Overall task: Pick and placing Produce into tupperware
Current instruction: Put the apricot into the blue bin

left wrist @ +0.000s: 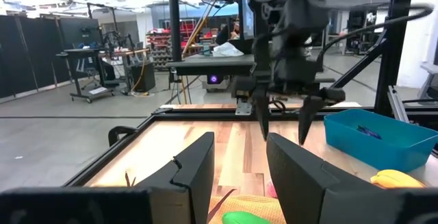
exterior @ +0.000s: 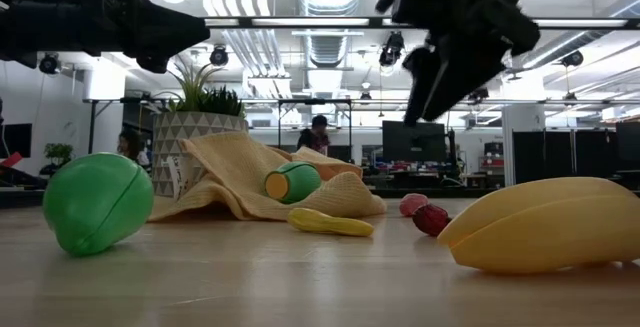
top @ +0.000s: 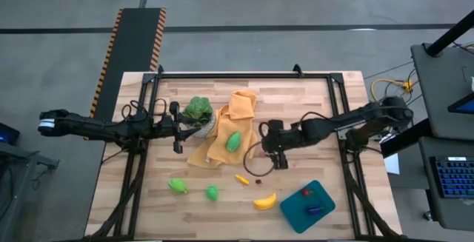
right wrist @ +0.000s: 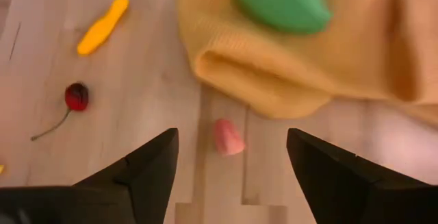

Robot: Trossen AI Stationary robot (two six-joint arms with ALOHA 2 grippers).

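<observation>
One produce piece (top: 233, 140) lies on the cloth (top: 222, 135); the banana (top: 265, 201) lies beside the tupperware (top: 307, 206).

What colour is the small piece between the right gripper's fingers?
Pink, lying on the table; clearest in the right wrist view.

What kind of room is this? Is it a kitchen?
Not a kitchen; it looks like a robot lab or workshop. Two robot arms work over a wooden table holding toy food like a banana. Behind it are black metal frames, desks with equipment, and ceiling ducts.
</observation>
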